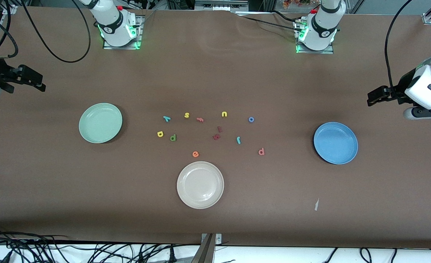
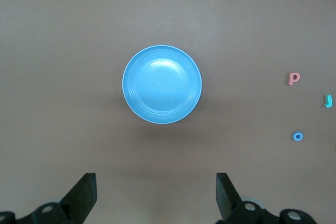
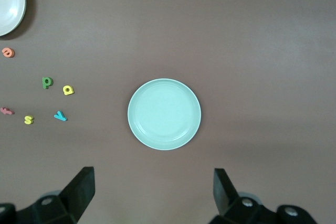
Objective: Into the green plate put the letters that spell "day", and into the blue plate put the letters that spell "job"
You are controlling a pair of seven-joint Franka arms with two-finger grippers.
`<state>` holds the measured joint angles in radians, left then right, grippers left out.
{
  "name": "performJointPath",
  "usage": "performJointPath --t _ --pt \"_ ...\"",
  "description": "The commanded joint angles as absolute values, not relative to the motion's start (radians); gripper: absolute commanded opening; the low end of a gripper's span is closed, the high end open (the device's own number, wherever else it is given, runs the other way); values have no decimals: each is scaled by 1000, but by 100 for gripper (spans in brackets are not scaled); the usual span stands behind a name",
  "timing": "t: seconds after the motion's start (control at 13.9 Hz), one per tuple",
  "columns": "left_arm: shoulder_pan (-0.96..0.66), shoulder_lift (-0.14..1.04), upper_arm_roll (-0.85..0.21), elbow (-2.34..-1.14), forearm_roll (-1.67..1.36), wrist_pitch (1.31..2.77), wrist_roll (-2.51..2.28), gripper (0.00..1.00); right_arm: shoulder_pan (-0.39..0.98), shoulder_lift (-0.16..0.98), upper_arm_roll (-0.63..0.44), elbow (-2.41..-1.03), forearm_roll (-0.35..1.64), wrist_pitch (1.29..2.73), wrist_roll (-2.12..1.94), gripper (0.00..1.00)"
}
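The green plate lies toward the right arm's end of the table, the blue plate toward the left arm's end. Between them lie the dark green "d", yellow "a" and teal "y". Closer to the blue plate are the teal "j", blue "o" and salmon "p". My right gripper hangs open over bare table by the green plate. My left gripper hangs open by the blue plate. Both are empty.
A cream-white plate sits nearer the front camera than the letters. Among the letters lie a yellow "s", a salmon "f", a yellow "u", an orange "e" and two dark red pieces.
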<state>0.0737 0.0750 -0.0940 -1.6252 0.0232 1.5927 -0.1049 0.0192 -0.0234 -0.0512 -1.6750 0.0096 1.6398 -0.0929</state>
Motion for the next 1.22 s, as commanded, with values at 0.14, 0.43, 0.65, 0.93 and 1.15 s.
performJointPath --t 0.14,0.43,0.65,0.93,1.15 --pt "77 69 -97 -1634 35 1605 -86 100 18 -20 -49 -1654 -3 1621 -103 100" --pt "78 69 -97 -1635 35 1605 -86 100 18 -20 -49 -1654 -3 1621 -103 100" --pt "78 69 -97 -1635 35 1605 -86 100 18 -21 -49 -1654 -3 1620 -106 100" --pt "77 80 -97 -1631 32 1601 -86 100 20 -20 -48 -1655 -2 1618 -107 100" --pt "61 112 -97 -1617 34 1601 -103 100 58 -8 -46 -1664 -2 1586 -103 100"
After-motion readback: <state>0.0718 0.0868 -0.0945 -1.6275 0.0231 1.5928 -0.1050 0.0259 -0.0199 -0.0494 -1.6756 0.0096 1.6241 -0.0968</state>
